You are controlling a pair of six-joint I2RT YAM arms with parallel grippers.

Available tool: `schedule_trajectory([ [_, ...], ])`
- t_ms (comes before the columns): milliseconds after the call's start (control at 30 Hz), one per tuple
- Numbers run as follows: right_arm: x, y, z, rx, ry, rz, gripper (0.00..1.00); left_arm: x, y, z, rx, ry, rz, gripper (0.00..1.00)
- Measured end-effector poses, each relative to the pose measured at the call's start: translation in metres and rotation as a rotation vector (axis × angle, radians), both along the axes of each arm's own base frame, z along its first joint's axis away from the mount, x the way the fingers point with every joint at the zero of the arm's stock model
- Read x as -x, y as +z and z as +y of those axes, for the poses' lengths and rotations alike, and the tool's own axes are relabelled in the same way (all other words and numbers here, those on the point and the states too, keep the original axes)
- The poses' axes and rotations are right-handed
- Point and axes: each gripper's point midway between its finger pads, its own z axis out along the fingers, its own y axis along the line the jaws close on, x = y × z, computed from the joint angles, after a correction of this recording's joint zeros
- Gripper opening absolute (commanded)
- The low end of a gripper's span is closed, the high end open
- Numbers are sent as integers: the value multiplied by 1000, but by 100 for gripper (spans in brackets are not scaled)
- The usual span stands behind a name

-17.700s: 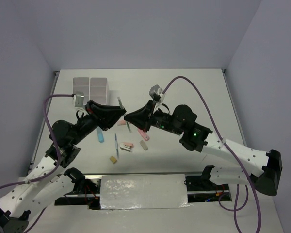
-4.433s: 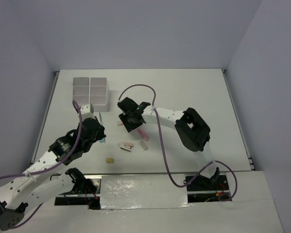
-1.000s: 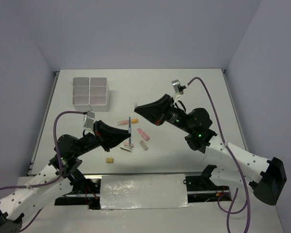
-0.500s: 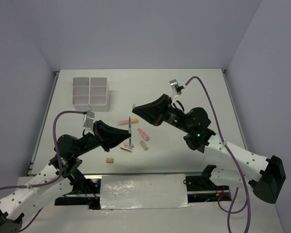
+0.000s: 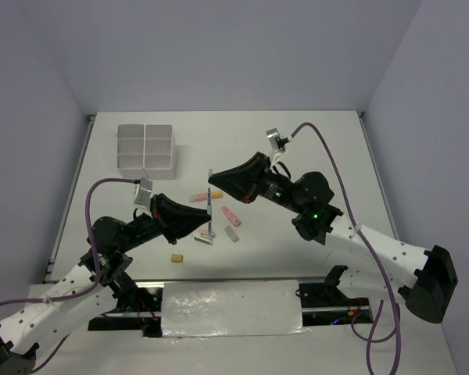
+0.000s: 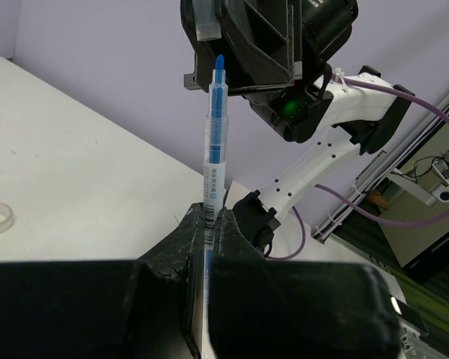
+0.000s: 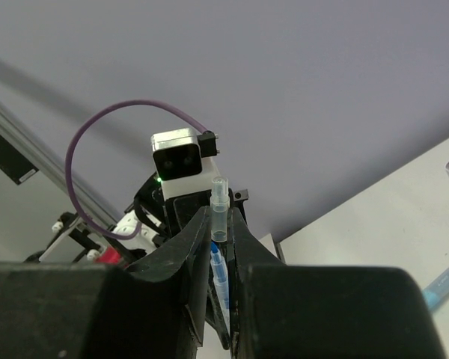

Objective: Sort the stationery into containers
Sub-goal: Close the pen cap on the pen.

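Both arms reach inward, raised over the white counter, their tips nearly meeting. The left fingers clamp a thin blue pen upright. Just above its tip, the right fingers pinch a clear plastic cap. The white six-compartment plastic box sits well beyond the left fingers. Lavender walls enclose the counter.

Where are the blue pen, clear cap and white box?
blue pen (image 6: 214, 142), left wrist view, on its barrel.
clear cap (image 7: 219, 203), right wrist view, on its body.
white box (image 5: 144, 162), top view, near wall.
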Motion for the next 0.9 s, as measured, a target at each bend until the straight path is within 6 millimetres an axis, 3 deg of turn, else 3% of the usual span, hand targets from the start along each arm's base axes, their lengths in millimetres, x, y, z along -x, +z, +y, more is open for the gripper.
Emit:
schedule_trajectory([
  [900, 0, -1, 1, 15, -5, -13, 5, 0, -4, 1, -3, 2, 6, 0],
])
